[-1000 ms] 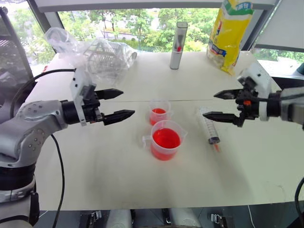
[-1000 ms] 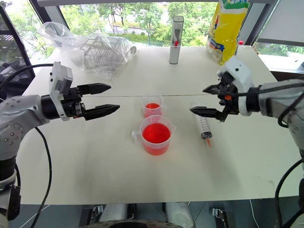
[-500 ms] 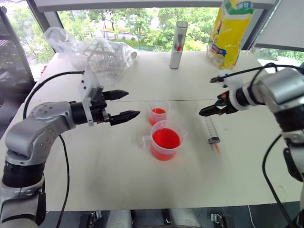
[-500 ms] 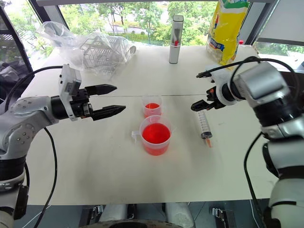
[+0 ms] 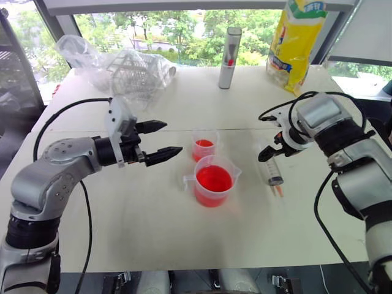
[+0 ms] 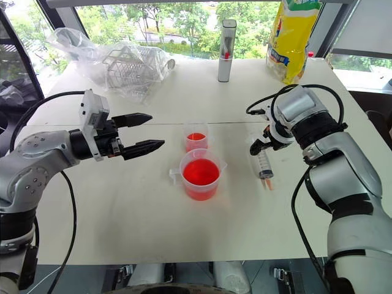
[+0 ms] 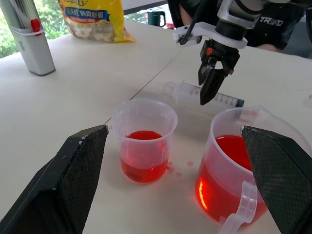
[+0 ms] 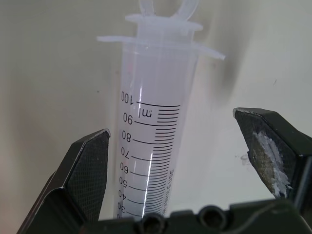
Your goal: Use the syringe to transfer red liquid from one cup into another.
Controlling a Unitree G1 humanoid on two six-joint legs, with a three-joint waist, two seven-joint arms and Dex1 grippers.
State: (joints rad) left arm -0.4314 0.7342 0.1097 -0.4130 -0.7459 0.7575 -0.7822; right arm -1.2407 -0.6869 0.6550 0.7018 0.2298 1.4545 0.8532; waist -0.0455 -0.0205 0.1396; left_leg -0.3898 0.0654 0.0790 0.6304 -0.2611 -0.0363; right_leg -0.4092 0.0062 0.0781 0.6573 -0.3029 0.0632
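- Two clear plastic cups stand near the middle of the white surface [image 5: 122,214], both holding red liquid [image 5: 214,178].
- The larger cup [image 5: 214,181], with its flat handle tab pointing toward the robot's left, sits nearer the robot; the smaller cup [image 5: 204,146] stands just behind it, close but with a small gap showing in the left wrist view.
- The larger cup is filled well over halfway; the smaller cup is about half full.
- The syringe [image 5: 271,170] lies flat on the surface to the right of the cups, its small orange tip toward the robot and its plunger end away.
- The right gripper [image 6: 258,144] points steeply down over the plunger end of the syringe. In the right wrist view its fingers [image 8: 87,165] stand wide apart on either side of the graduated barrel, not touching it.
- The left gripper [image 5: 160,141] hangs above the surface to the left of the cups, pointing level toward them, its fingers spread wide and holding nothing.
- At the far edge stand an upright silver cylinder [image 5: 230,57] and a yellow bag [image 5: 295,43], with a crumpled clear plastic bag around a wire rack [image 5: 128,73] to the far left.
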